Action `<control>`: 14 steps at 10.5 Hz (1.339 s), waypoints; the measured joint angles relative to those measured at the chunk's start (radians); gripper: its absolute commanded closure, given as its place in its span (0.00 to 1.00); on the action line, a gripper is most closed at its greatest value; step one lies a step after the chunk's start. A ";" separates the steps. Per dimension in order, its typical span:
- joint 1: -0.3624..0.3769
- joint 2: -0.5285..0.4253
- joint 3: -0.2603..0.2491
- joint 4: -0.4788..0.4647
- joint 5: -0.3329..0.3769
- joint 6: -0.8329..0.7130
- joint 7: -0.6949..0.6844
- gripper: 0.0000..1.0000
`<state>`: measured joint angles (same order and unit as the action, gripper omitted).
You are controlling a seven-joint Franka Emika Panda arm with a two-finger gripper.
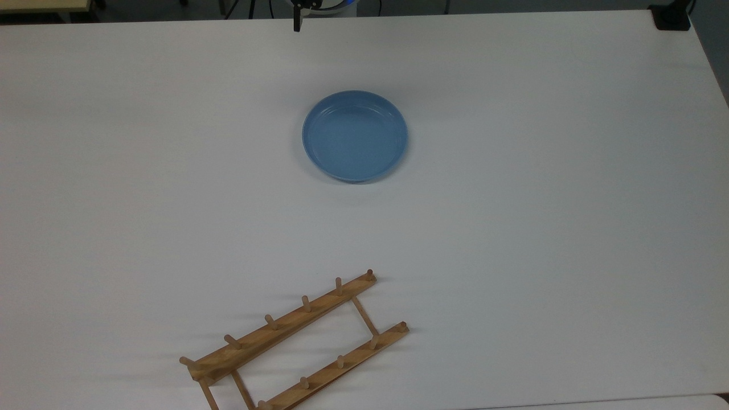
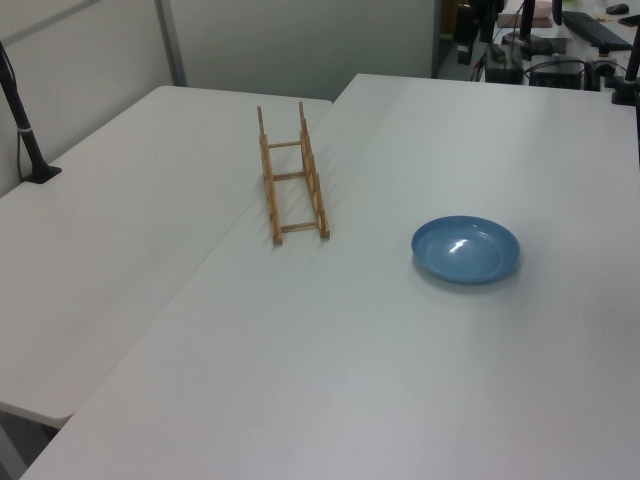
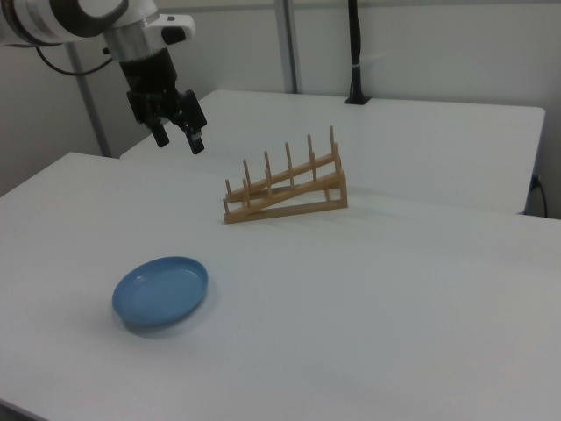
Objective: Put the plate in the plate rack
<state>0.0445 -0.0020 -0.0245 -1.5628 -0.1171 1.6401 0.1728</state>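
White table [image 1: 512,228], empty plate [image 1: 355,136]

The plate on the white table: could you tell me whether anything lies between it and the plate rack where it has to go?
Nothing visible does. The plate lies flat on the table, apart from the plate rack, with bare tabletop between them. The open gripper hangs in the air above the table, touching nothing.
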 measured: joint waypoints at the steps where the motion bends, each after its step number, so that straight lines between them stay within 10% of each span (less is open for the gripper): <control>1: 0.000 0.000 0.000 0.000 0.000 0.000 -0.001 0.00; 9: -0.001 -0.005 0.000 -0.001 0.023 0.000 -0.030 0.00; 14: -0.043 -0.005 -0.007 -0.094 0.021 -0.019 -0.390 0.00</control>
<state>0.0011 -0.0073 -0.0312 -1.6569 -0.0958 1.6210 -0.2175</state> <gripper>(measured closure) 0.000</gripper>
